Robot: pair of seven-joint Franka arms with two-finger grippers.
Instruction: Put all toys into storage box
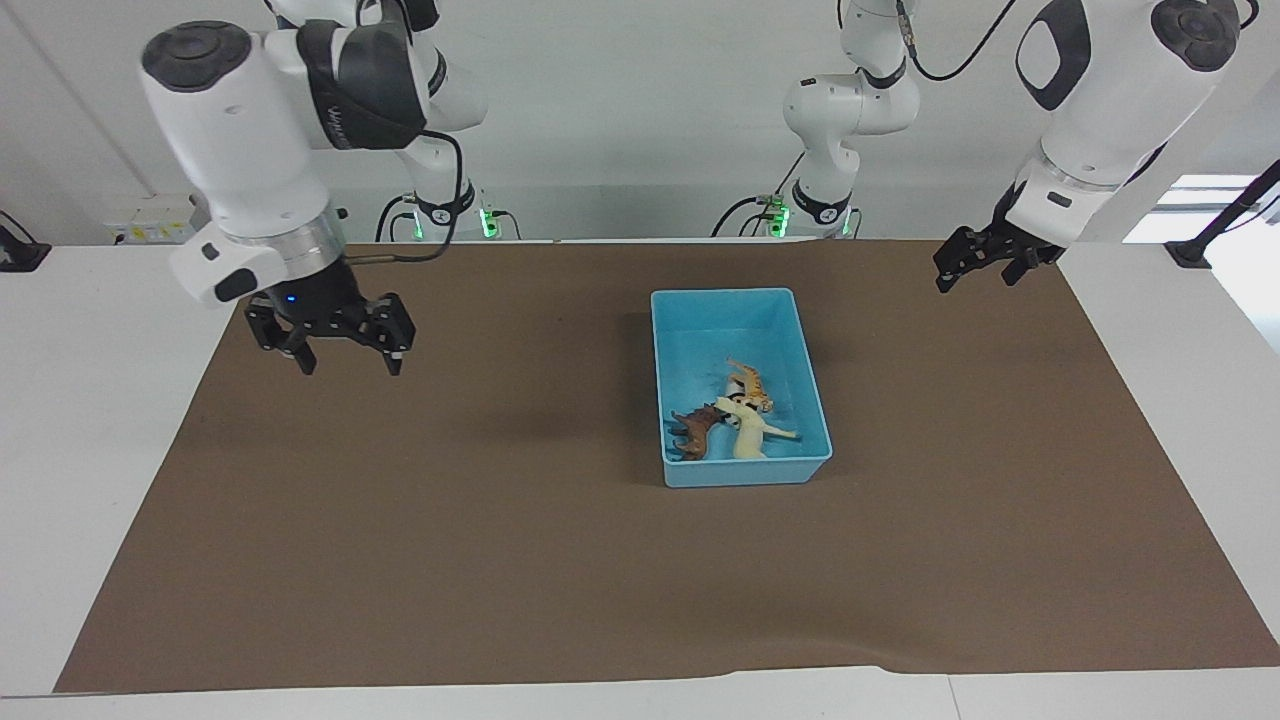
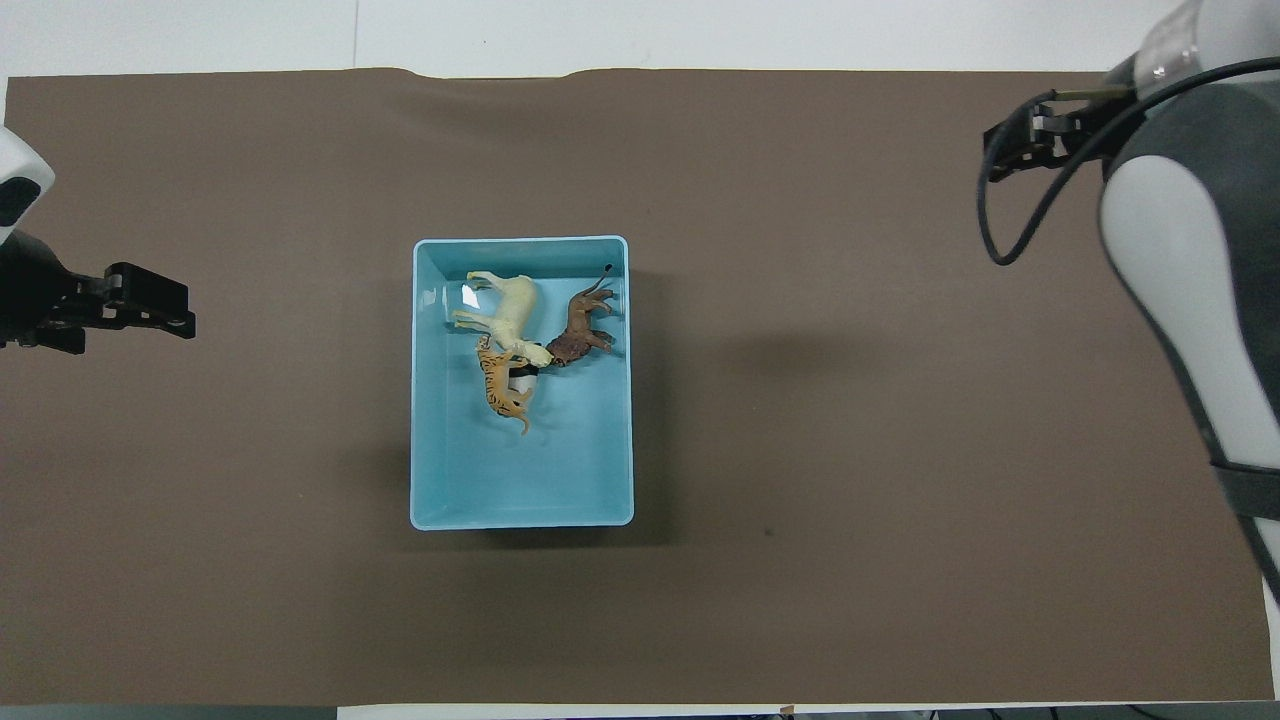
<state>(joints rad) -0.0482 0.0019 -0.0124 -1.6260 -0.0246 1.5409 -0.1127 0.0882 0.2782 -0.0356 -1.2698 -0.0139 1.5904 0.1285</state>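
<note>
The light blue storage box (image 1: 735, 297) stands on the brown mat in the middle of the table, and also shows in the overhead view (image 2: 520, 243). In it lie the orange tiger (image 1: 752, 385) (image 2: 497, 385), the cream horse (image 1: 750, 432) (image 2: 505, 310) and the brown lion (image 1: 697, 430) (image 2: 583, 330), touching one another at the end farther from the robots. The panda (image 2: 522, 380) shows only as a black-and-white patch under the tiger and horse. My right gripper (image 1: 347, 365) (image 2: 1000, 150) hangs open and empty over the mat toward the right arm's end. My left gripper (image 1: 978, 282) (image 2: 150, 305) is open and empty over the mat's edge at the left arm's end.
The brown mat (image 1: 500, 520) covers most of the white table. No figurine lies on the mat outside the box. Cables and the arm bases stand along the robots' edge of the table.
</note>
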